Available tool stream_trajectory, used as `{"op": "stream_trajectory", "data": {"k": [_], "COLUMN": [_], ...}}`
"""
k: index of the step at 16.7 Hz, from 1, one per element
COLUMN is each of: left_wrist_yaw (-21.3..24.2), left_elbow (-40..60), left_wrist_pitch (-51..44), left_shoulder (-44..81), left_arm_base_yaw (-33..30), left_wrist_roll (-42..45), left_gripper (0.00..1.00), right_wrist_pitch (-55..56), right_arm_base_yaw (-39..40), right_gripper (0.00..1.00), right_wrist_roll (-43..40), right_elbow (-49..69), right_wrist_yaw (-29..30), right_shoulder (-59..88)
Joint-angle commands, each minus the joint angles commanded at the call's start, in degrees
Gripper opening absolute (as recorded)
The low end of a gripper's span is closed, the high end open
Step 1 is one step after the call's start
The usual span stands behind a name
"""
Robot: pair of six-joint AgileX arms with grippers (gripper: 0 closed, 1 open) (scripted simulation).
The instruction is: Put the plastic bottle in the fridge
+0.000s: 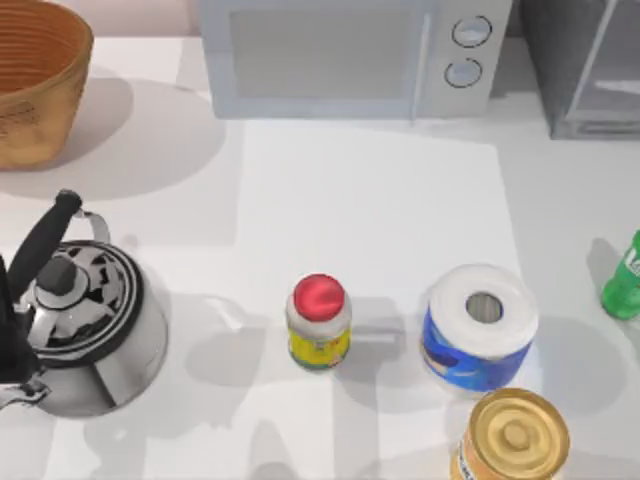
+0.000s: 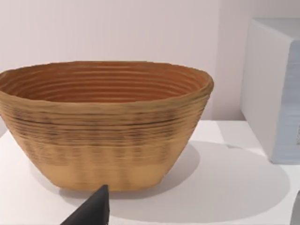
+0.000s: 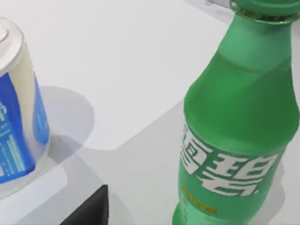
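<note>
At the right edge of your top view the plastic bottle [image 1: 624,280] stands upright on the tabletop [image 1: 370,200], well below the fridge [image 1: 585,65] in the upper right corner. The basket [image 1: 35,80] at upper left looks hollow inside. You cannot tell how far either tool is open.

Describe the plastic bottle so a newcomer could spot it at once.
Start from the dark grey fridge at the table's back right corner, then follow the right edge forward. The plastic bottle stands there upright, right of the paper roll. It alone is bright translucent green and slim.
</note>
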Motion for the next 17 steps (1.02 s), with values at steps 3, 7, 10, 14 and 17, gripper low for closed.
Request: {"op": "stream_trajectory", "data": {"k": [3, 7, 10, 14, 17], "left_wrist_yaw": [0.0, 0.0, 0.0, 0.0, 0.0], "left_elbow": [0.0, 0.0, 0.0, 0.0, 0.0], "left_wrist_pitch": [0.0, 0.0, 0.0, 0.0, 0.0], "left_shoulder": [0.0, 0.0, 0.0, 0.0, 0.0], "left_arm_base_yaw": [0.0, 0.0, 0.0, 0.0, 0.0], "left_wrist_roll": [0.0, 0.0, 0.0, 0.0, 0.0], "left_gripper": [1.00, 1.00, 1.00, 1.00, 1.00], "right_wrist_pitch": [1.1, 1.2, 1.6, 5.7, 10.4], "right_arm_base_yaw": [-1.3, -1.4, -1.1, 1.3, 4.1], "right_gripper": [1.00, 1.00, 1.00, 1.00, 1.00], "right_wrist_roll": [-2.4, -2.6, -2.1, 2.3, 6.4], "right_elbow": [0.7, 0.8, 0.7, 0.8, 0.5], "right_wrist_yaw": [-3.6, -3.9, -3.8, -2.2, 0.0], "right_shoulder": [4.3, 4.6, 4.8, 4.8, 5.5]}}
